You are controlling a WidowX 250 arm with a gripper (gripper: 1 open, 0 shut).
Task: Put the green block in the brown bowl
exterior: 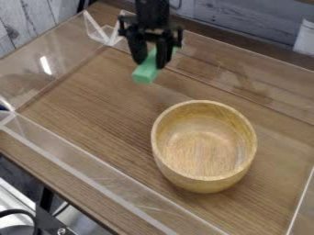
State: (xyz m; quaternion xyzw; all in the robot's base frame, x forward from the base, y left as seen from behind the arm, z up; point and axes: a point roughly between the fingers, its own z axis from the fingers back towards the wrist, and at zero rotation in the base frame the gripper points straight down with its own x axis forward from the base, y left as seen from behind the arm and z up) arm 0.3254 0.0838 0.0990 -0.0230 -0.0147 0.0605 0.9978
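The block (145,71) is a slim bar of plain bright green, tilted, its middle clamped in the gripper (149,53), raised above the table (80,101) at eleven o'clock from the bowl (204,147). The bowl, round, light brown, grained and thick-rimmed, sits upright with nothing in it.

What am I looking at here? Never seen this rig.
One fixed-looking camera view, from above and to one side of a wooden table. The black machine at the top is a single robot arm; its end, the tool, is the grasping part. It holds a green block, which appears raised off the table. Nearer the camera sits a round light-brown wooden bowl, with nothing visible inside. The task is to put the block in that bowl.
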